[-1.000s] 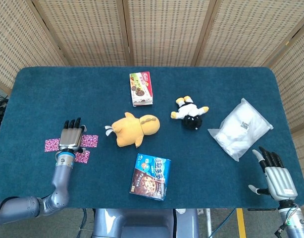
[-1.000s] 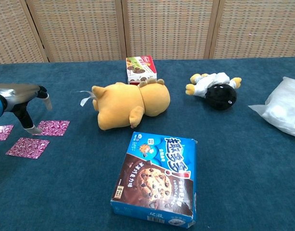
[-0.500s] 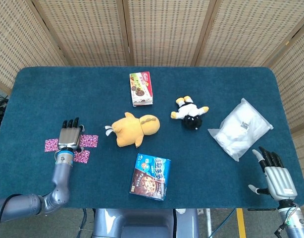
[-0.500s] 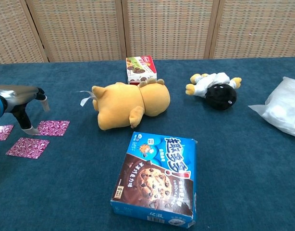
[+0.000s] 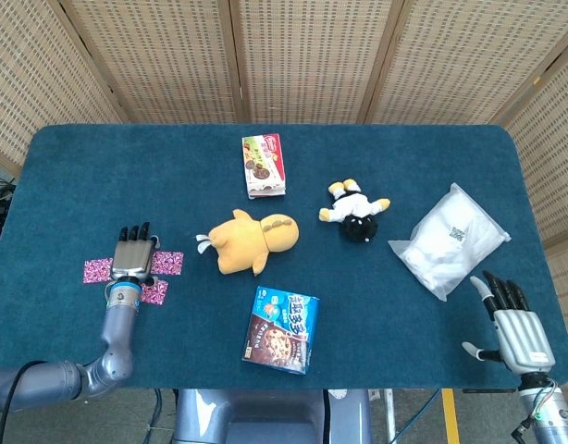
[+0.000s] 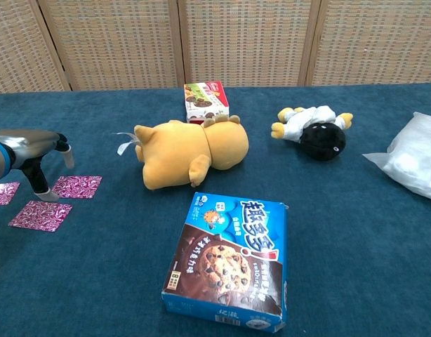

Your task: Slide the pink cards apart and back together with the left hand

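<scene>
Three pink patterned cards lie apart on the blue table near its left front: one to the left (image 5: 96, 270) (image 6: 1, 193), one to the right (image 5: 167, 263) (image 6: 76, 186), one nearer the front (image 5: 154, 292) (image 6: 40, 215). My left hand (image 5: 132, 257) (image 6: 29, 144) hovers flat, palm down, over the gap between them, its fingers stretched out. One dark fingertip (image 6: 41, 188) reaches down to the cloth just left of the right card. My right hand (image 5: 513, 326) is open with spread fingers over the table's front right corner and holds nothing.
A yellow plush (image 5: 248, 239) lies right of the cards. A blue cookie box (image 5: 281, 329) sits near the front edge. A snack box (image 5: 264, 166), a black-and-white plush (image 5: 356, 212) and a white plastic bag (image 5: 450, 240) lie farther back and right.
My left hand has sunk slightly toward the table, and its lowered fingertip has moved off the right card's edge. The cards have stayed in place. The right hand is still.
</scene>
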### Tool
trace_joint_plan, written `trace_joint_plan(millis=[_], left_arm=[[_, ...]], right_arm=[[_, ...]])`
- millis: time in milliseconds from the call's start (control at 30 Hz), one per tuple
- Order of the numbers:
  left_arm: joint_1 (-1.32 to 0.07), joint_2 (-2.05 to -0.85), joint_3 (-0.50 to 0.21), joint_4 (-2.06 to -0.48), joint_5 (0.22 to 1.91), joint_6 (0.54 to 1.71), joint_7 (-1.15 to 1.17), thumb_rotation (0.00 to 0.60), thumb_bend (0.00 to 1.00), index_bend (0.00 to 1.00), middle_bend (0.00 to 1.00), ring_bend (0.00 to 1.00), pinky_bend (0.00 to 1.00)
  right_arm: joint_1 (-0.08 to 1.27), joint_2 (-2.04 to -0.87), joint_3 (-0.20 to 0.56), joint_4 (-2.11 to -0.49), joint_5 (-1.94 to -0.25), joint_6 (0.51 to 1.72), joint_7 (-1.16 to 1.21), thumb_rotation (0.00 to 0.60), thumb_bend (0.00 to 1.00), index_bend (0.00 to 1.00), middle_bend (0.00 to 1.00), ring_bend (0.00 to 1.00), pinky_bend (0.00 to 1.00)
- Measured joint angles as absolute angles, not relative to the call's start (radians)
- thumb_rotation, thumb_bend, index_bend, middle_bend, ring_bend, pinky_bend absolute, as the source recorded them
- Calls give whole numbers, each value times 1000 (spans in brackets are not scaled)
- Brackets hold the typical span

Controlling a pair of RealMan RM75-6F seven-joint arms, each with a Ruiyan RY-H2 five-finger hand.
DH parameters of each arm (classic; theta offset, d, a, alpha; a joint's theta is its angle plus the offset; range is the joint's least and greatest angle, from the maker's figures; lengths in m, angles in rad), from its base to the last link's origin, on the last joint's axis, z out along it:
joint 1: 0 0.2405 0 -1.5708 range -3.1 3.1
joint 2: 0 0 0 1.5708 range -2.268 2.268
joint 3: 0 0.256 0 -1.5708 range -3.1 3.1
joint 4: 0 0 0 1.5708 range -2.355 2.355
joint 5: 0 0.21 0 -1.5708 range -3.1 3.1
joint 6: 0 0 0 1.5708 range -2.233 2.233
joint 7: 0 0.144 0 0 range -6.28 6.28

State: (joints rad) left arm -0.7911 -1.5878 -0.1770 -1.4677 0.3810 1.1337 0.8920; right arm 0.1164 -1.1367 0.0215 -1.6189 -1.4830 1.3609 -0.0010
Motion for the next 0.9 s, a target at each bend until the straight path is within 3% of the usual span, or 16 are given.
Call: trace_joint_plan(millis=[900], left_arm=[[-816,-1632,-180,-1405,356,1126,922,600,252,314,0,0,0]], right_arm=[[117,-1140,22,-1612,-1469,1351,2,600,0,0,0,0,0]])
